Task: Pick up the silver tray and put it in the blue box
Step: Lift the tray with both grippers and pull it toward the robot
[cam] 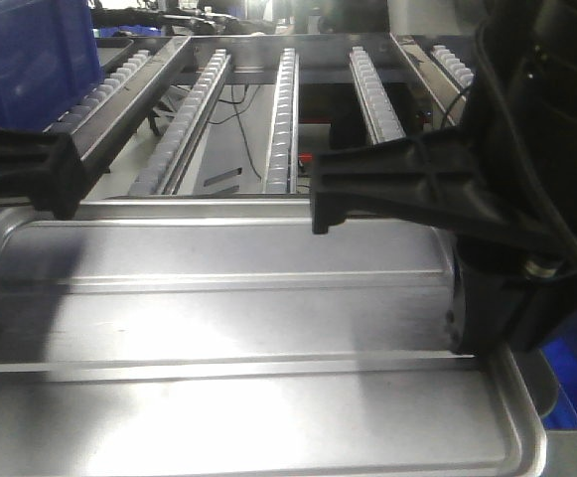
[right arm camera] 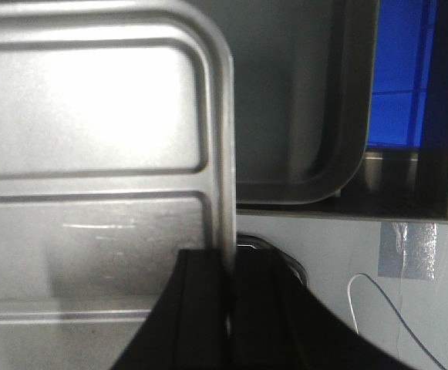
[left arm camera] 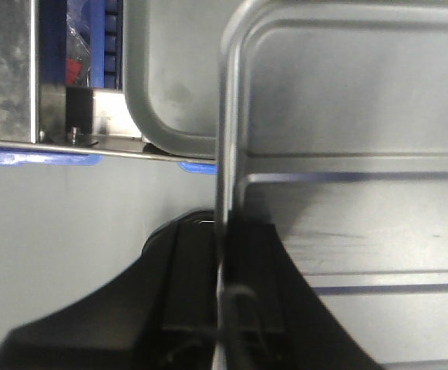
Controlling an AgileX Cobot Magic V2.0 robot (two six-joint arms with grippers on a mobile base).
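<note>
The blue box [cam: 25,60] stands at the far left, behind the roller rails [cam: 283,119] and well apart from the tray [cam: 248,328]. The tray spans the front view from edge to edge, held at both ends. It is shallow, silver metal with rounded corners, a raised sloping rim and a recessed centre crossed by two long straight ridges. Glare and faint scratches mark its surface. In the left wrist view the left gripper [left arm camera: 225,231] has its black jaws pinching the tray's rim, one inside and one outside. The grey counter [left arm camera: 69,223] lies below, and a second grey tray [left arm camera: 170,77] sits beyond. In the right wrist view the right gripper [right arm camera: 230,258] has its jaws pinching the opposite rim the same way. Past that rim are another grey tray [right arm camera: 301,116], a strip of tape [right arm camera: 407,248] and a thin white cable [right arm camera: 378,308].
</note>
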